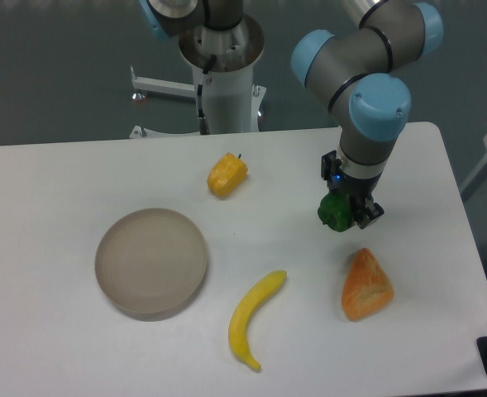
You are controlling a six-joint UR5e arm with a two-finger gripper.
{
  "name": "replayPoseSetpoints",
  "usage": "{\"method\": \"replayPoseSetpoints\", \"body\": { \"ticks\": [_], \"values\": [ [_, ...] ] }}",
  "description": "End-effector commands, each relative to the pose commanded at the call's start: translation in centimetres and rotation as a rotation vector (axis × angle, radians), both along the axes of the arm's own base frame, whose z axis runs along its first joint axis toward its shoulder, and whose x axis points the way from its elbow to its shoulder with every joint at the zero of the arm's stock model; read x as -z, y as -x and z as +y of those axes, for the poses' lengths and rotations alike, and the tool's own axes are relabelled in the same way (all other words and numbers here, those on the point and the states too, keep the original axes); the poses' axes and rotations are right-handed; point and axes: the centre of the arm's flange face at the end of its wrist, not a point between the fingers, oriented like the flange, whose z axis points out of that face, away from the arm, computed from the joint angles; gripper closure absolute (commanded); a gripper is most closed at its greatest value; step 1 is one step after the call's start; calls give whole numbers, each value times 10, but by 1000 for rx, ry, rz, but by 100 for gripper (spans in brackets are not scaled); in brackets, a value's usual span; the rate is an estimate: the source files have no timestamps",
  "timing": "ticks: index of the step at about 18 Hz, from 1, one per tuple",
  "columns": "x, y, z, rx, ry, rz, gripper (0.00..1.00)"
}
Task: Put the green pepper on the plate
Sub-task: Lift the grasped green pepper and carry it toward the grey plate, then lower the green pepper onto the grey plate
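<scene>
The green pepper (335, 212) is small, dark green and glossy, and it hangs well above the white table at the right. My gripper (345, 212) is shut on it from above, its black fingers on either side. The plate (150, 262) is a round beige-grey dish with a low rim, standing well to the left of the gripper near the table's front-left, with nothing in it.
A yellow-orange pepper (226, 174) lies behind the plate near the table's middle. A banana (254, 317) lies between plate and gripper at the front. An orange wedge-shaped item (366, 285) sits right below the gripper. The arm's base (222, 74) stands at the back.
</scene>
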Motion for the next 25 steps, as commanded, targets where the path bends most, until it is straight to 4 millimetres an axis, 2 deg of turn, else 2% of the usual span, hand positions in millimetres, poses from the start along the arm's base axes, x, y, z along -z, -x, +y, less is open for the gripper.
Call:
{"method": "replayPoseSetpoints", "body": {
  "ticks": [5,7,12,15,18,22,25],
  "values": [
    [-9,2,4,-29,-13,6,78],
    [-7,-5,5,-29,-12,-4,78],
    [-17,-75,39,-15,-18,-2,79],
    [-15,-108,57,-66,-21,6,79],
    [-15,-150,74,-63,-24,2,79],
    [0,-195,95,-82,-22,-17,78],
    [16,-221,108,-92,-5,-26,78]
  ]
}}
